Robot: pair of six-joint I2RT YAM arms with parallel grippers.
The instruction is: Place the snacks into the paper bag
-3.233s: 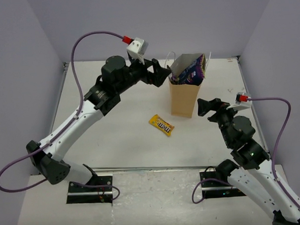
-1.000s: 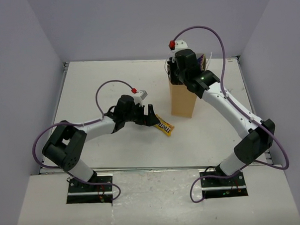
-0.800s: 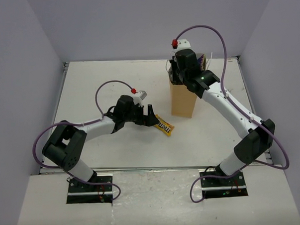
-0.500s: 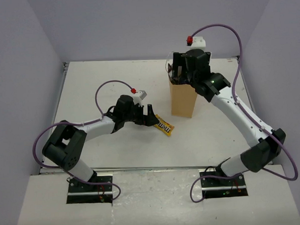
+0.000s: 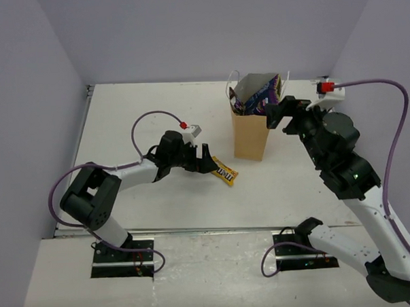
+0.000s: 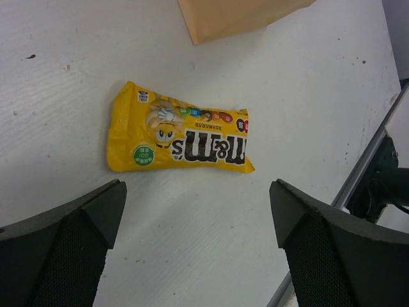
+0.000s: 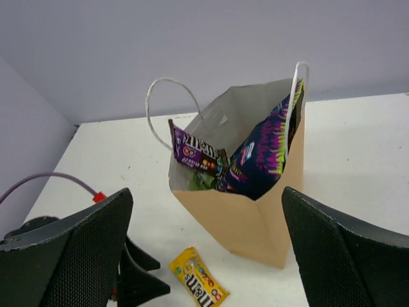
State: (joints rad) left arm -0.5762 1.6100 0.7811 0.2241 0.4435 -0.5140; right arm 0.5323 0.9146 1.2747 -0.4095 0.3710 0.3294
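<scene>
The tan paper bag (image 5: 250, 136) (image 7: 255, 224) stands upright at the middle back. Inside it show the large purple chip bag (image 5: 260, 95) (image 7: 265, 157), a dark purple candy bar (image 7: 195, 152) and a bit of green packet (image 7: 203, 181). The yellow M&M's pack (image 5: 221, 171) (image 6: 182, 137) (image 7: 199, 286) lies flat on the table in front of the bag. My left gripper (image 5: 205, 159) (image 6: 197, 188) is open, low over the table just short of the pack, touching nothing. My right gripper (image 5: 277, 114) (image 7: 206, 192) is open and empty, raised to the bag's right and facing it.
The bag's white cord handles (image 7: 167, 96) stick up above its mouth. A metal rail (image 6: 367, 166) runs along the table's near edge. Lilac walls (image 5: 52, 78) close in the left, back and right sides.
The right gripper was open over the bag's mouth; it has pulled back up and to the right. The left arm has come down low over the table.
</scene>
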